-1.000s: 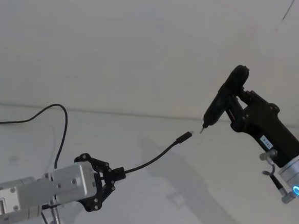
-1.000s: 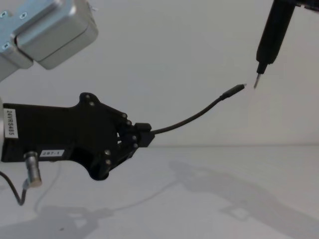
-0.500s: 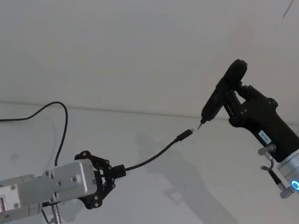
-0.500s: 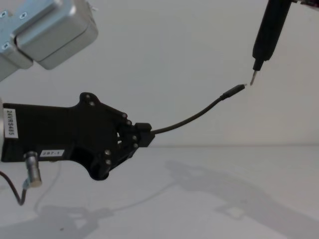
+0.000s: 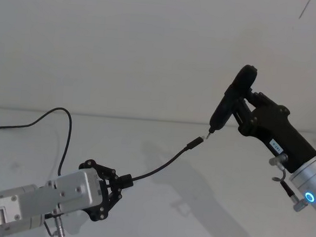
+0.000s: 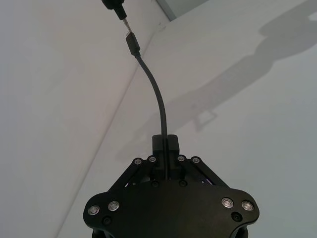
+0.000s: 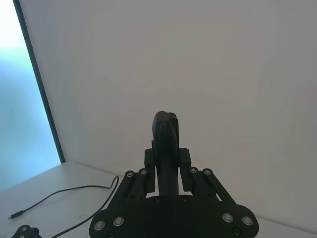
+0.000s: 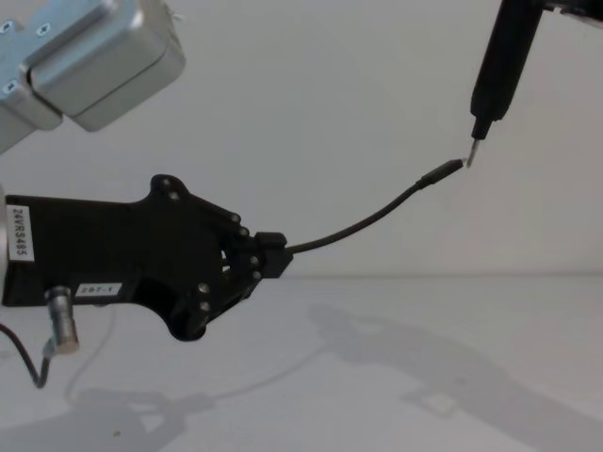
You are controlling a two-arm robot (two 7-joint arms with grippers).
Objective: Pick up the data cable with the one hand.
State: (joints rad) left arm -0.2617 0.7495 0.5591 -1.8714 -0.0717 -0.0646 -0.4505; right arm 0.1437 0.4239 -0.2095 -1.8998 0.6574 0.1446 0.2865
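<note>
Item 1 — data cable (image 5: 160, 170). Black, thin, flexible. Lifted clear of the white table (image 5: 222, 210): from my left gripper (image 5: 122, 182) it arcs up toward two o'clock in the head view and ends in a small dark plug (image 5: 194, 144) held in the air. The rest of the cord trails behind my left arm, loops up at about ten o'clock and runs off the head view's left edge along the table.

Item 2 — left gripper. Low, at seven o'clock in the head view; large at the left of the chest view (image 8: 268, 256). My jaws are clamped together on the cable, which comes out straight between the two fingertips in the left wrist view (image 6: 164, 144).

Item 3 — right gripper (image 5: 243, 105). Raised at three o'clock in the head view. My jaws there are closed on a slim black pen-shaped tool (image 5: 229, 104), its metal tip (image 8: 468, 154) pointing down and sitting just beside the plug's end; I cannot tell whether they touch.

Status, as I judge it: the pick-up is done — the cable is gripped and its free end is off the table. What seems left is only to keep hold; the pen tip at the plug suggests a following step of mating the two.
</note>
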